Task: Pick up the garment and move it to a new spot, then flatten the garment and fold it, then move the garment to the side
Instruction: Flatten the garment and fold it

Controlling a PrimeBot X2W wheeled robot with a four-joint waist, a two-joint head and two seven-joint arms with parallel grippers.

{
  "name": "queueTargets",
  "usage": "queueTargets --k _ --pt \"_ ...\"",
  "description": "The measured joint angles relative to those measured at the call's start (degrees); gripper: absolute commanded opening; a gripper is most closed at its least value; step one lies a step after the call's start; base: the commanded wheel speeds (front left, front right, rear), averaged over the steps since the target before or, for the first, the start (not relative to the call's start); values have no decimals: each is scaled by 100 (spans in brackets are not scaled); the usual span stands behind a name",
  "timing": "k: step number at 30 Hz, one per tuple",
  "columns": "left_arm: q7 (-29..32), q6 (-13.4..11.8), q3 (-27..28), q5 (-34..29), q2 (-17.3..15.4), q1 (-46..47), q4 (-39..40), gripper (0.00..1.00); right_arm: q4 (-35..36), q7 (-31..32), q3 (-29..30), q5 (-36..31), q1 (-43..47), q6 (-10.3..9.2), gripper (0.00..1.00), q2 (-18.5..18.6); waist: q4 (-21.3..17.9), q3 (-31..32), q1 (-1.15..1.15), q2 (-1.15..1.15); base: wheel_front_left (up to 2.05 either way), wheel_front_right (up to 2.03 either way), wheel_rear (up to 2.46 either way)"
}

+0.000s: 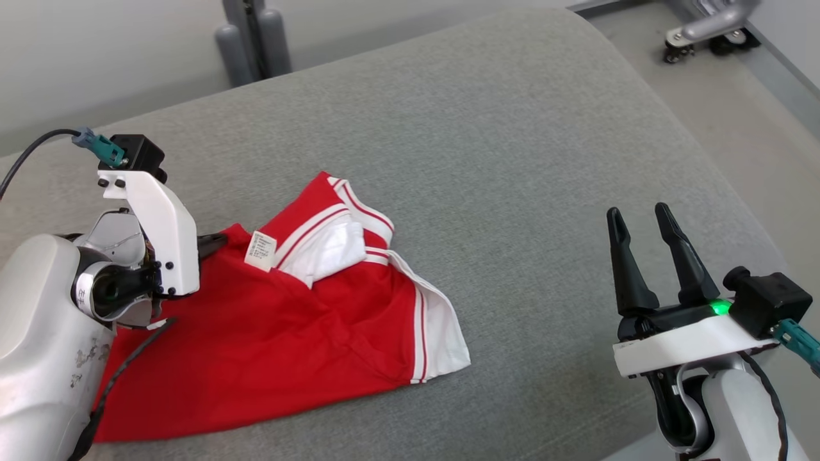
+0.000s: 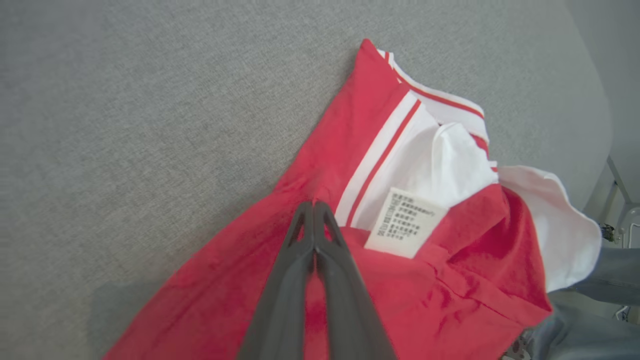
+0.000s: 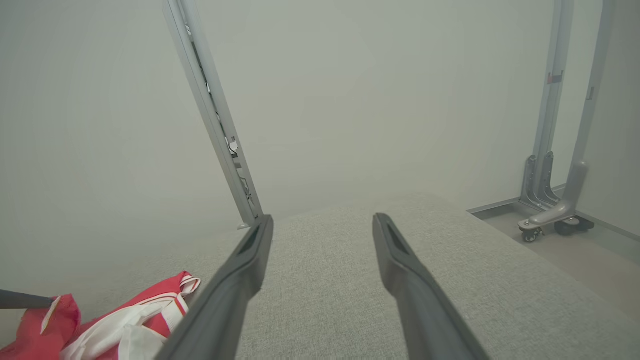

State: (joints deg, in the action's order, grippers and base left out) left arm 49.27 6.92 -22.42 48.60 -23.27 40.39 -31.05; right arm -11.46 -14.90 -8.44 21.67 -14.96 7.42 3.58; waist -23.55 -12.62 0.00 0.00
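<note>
Currently I read the left gripper (image 2: 314, 206) as fully closed. Its two fingers (image 2: 290, 280) meet at the tips with red cloth pinched between them. The grip sits at the upper left edge of the garment (image 1: 288, 346), just beside the white label (image 1: 261, 251).

The garment lies crumpled on the grey pad (image 1: 512, 160), on its near left part. It is red with white, red-striped trim. A white inner layer shows next to the label, and a white hem faces right.

The right gripper (image 1: 637, 211) is at the lower right of the head view, over the pad's right part and well apart from the garment. Its fingers (image 3: 240, 270) stand wide, with nothing between them.

A wheeled metal stand (image 1: 711, 29) is on the floor beyond the pad's far right corner.
</note>
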Motion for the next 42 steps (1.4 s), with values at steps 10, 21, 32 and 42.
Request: queueTargets --k 10,21,32,42 --pt "-151 18 130 346 -354 -671 1174 0 -40 0 9 -9 158 0 100 136 685 293 0 0 0 0 0" --pt "-535 -521 650 597 -828 -2560 2942 0 -86 0 -5 -27 360 0 100 279 1491 619 0 0 0 0 0" --pt "-1152 -1169 1079 680 -847 -4440 4090 0 -68 0 252 -51 591 0 100 444 2082 807 0 0 0 0 0" --pt "-1449 -1470 1040 488 -690 -5137 4185 0 -53 0 388 -78 708 0 100 478 2431 866 0 0 0 0 0"
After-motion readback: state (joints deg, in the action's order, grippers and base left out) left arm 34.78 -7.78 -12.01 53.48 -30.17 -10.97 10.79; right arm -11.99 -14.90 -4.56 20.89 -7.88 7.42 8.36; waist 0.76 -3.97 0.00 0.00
